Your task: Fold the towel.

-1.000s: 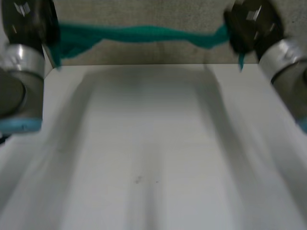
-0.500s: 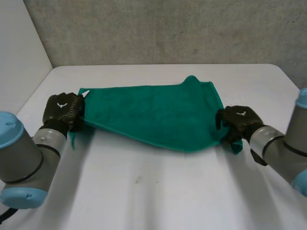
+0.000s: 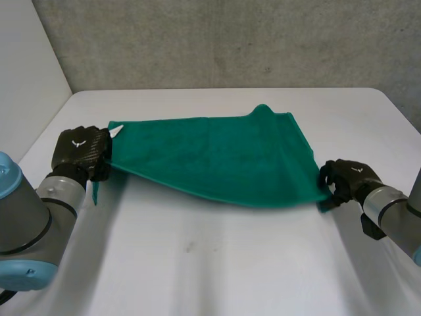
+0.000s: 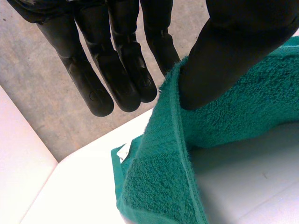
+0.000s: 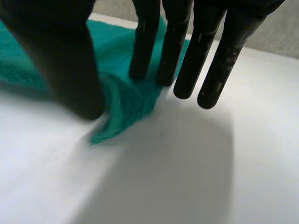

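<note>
we treat the towel point(image 3: 217, 158), spread on the table point(image 3: 217, 263), as soft, light and limp; left hand point(image 3: 82, 153) and right hand point(image 3: 348, 179) each pinch an end corner, apparently between thumb and fingers.

No readable writing, numbers or brand names.
A small white tag point(image 3: 117, 131) sits at the 10 o'clock corner of the green towel point(image 3: 217, 158), too small to read. The left hand point(image 3: 82, 150) and the right hand point(image 3: 348, 176) each carry a small white mark on the back, not legible as letters.
</note>
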`<state>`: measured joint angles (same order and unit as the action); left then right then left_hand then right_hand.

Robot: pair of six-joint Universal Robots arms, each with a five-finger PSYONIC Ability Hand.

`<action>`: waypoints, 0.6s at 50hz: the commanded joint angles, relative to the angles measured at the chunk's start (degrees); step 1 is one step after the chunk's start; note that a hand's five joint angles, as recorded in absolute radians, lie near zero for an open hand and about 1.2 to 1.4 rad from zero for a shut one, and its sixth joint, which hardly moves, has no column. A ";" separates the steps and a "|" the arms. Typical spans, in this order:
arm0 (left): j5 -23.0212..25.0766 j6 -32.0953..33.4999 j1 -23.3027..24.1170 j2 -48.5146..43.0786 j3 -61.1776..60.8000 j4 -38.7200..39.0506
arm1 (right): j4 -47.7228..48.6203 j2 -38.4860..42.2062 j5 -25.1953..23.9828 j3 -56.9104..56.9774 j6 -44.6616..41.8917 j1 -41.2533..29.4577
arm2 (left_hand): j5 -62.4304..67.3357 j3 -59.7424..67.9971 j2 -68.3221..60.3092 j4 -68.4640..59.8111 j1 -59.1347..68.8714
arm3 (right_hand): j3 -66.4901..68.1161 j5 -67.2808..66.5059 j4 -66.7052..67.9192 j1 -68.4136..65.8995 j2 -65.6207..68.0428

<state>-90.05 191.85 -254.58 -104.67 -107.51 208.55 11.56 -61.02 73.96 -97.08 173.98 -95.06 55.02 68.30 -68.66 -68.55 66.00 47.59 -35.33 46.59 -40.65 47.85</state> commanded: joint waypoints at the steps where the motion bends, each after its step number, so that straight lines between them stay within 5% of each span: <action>1: 0.05 0.45 -0.30 -0.44 0.01 -0.51 | 5.23 2.04 0.04 2.07 0.39 -0.31 | 14.98 11.70 -11.34 -11.45 14.00 | 32.41 -34.67 33.41 -39.35 32.15; 3: -0.04 0.71 -0.30 -0.88 0.01 -0.86 | 5.40 1.96 0.30 2.51 0.39 -0.22 | 14.98 11.70 -11.34 -11.45 14.00 | 32.41 -34.67 33.41 -39.35 32.15; 9: 0.22 0.89 -0.91 -5.45 0.63 -5.17 | 4.62 -0.94 0.39 3.57 -0.75 0.22 | -29.72 -33.00 33.37 33.26 -30.70 | 32.41 -34.67 33.41 -39.35 32.15; 21: 0.31 0.63 -3.73 -8.97 2.92 -10.10 | -0.22 -7.80 0.74 -0.21 -18.58 3.21 | -29.58 -32.85 33.22 33.11 -30.55 | 32.41 -34.67 33.41 -39.35 32.15; 30: -0.57 0.80 -3.90 -9.15 2.65 -10.27 | -0.31 -8.50 1.88 -0.74 -21.14 3.74 | -25.89 -29.17 29.53 29.42 -26.87 | 32.41 -34.67 33.41 -39.35 32.15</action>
<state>-89.89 192.48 -258.48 -113.93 -104.53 198.16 11.05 -69.37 74.85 -97.61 153.60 -91.65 21.29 31.86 -31.60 -31.41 31.68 67.52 -56.15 68.12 -56.12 67.22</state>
